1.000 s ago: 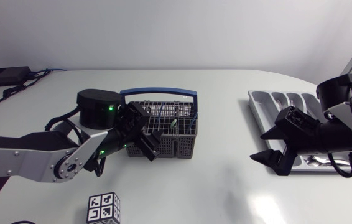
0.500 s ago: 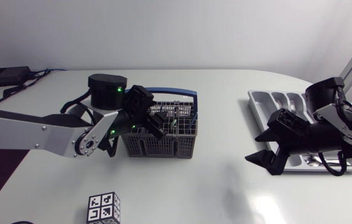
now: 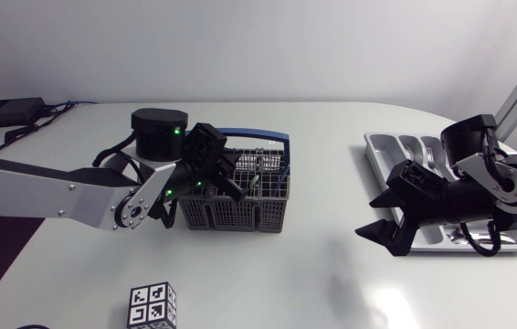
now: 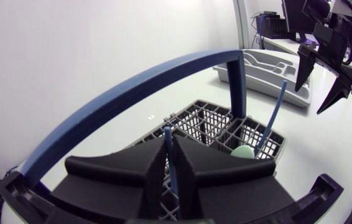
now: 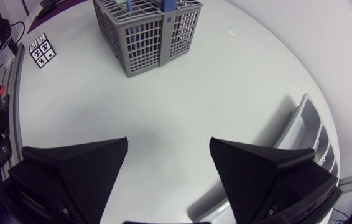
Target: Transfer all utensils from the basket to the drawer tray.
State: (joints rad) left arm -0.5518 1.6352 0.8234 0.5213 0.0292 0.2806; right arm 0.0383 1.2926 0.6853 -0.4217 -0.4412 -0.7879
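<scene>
Near the basket handle (image 4: 132,84), left tool (image 4: 170,152) pinches a blue utensil (image 4: 171,171).

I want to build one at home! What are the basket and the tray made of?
The basket looks like matte grey plastic: its walls are a moulded grid of thin bars. Its blue handle looks like smooth plastic too. The drawer tray seems to be light grey plastic, with rounded, slightly shiny compartments, though I cannot be sure.
</scene>
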